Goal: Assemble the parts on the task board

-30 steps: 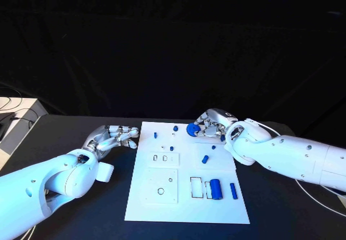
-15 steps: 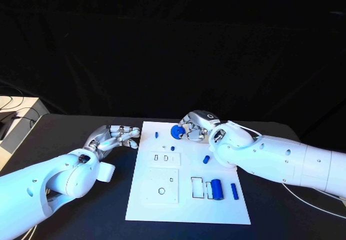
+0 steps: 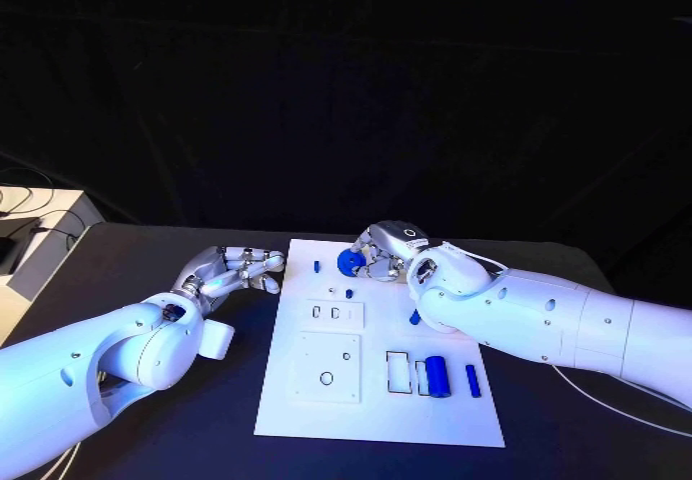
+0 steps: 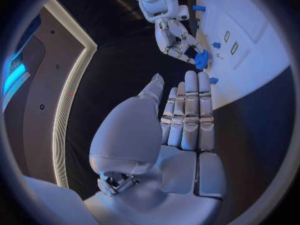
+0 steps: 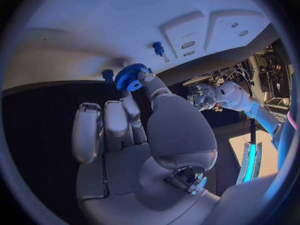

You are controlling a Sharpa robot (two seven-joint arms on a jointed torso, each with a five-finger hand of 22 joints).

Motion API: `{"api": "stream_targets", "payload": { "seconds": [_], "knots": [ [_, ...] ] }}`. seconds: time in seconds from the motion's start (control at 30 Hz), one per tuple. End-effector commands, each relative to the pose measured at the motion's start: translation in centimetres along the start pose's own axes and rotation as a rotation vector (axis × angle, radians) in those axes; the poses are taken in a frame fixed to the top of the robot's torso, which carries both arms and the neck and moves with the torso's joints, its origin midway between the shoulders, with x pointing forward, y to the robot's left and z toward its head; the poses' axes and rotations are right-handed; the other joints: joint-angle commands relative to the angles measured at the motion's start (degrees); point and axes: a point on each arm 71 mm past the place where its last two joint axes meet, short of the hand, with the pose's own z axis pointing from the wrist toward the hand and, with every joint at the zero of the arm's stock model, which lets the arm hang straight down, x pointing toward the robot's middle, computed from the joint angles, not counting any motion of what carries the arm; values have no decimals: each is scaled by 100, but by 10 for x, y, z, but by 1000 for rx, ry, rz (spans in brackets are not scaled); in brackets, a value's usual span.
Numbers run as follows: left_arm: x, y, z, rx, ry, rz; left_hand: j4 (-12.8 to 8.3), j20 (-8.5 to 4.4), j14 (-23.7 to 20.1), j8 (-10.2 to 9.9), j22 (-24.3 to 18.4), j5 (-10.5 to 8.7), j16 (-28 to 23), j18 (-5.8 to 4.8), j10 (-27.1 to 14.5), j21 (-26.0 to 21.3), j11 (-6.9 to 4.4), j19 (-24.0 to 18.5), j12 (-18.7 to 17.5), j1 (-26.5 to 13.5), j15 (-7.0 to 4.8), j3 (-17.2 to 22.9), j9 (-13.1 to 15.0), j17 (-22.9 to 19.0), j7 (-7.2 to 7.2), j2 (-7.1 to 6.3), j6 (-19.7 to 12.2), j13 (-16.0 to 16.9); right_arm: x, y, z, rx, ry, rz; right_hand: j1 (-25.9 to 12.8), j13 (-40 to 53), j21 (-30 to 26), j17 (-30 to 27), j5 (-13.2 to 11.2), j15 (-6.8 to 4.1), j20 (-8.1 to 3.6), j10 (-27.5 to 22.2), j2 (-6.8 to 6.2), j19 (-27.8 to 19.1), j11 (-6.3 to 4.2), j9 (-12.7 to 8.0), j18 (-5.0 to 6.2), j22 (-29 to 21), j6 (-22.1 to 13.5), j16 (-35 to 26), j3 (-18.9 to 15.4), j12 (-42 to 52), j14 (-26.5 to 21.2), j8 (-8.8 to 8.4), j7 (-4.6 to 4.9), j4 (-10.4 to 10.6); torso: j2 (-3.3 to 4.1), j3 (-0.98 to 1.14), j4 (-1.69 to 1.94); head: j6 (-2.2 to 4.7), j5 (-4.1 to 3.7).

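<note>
The small blue toothed gear point(image 3: 351, 262) sits pinched at the fingertips of the right hand point(image 3: 384, 252), held above the far end of the white rectangular task board point(image 3: 378, 420), near a short blue peg point(image 3: 316, 267) that stands at that end. In the right wrist view the gear point(image 5: 130, 76) is caught only by its edge between the thumb and a finger, so the hold looks thin; a small twist on the way down could let it slip and roll off onto the black desk point(image 3: 116, 270). The right hand also hides part of the board beneath it, so lining the gear's bore up with its post may be uncertain, and a tilted gear would likely jam rather than seat. Other blue parts lie close by, a thick blue cylinder point(image 3: 436, 376) and a slim blue pin point(image 3: 472, 380) at the near end, well apart from the gear. The left hand point(image 3: 231, 271) rests beside the board's left edge, its fingers nearly straight and holding nothing; if it drifted inward it could nudge the board.
</note>
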Motion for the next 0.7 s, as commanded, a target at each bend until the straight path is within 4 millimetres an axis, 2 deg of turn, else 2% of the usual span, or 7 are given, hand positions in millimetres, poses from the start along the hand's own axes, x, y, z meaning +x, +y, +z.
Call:
{"api": "stream_targets", "payload": {
  "seconds": [0.03,0.23,0.7],
  "knots": [
    [2,-1,0,13,20,-3,-22,4,4,-17,-9,-9,-18,9,-47,12,1,-48,-20,37,-1,0,-8,8,-18,6,-38,-4,2,0,1,-8,4,-34,2,5,16,6,15,-25,-54,93,35,489,-47,23,-105,1157,67,-4,-5,-12,0,20,56,-13,-8,4,-9,-16,17],
    [3,-2,0,13,21,-3,-22,4,4,-17,-9,-9,-18,9,-47,12,1,-48,-20,37,-1,0,-8,8,-18,6,-38,-4,5,1,2,-8,13,-44,1,4,19,5,14,-24,-53,90,31,489,-46,22,-106,1158,57,-9,-3,-25,-1,19,60,-13,-8,9,-10,-25,17],
    [2,-1,0,12,20,-3,-30,5,2,-17,-18,-9,-16,10,-39,34,0,-58,-19,21,-1,9,-7,8,-18,0,-34,-4,11,0,2,-8,43,-65,-20,-2,14,13,-4,-19,-49,74,21,488,-37,18,-105,1157,20,-15,-6,-57,-2,15,72,0,-9,6,-12,-43,30]
  ]
}}
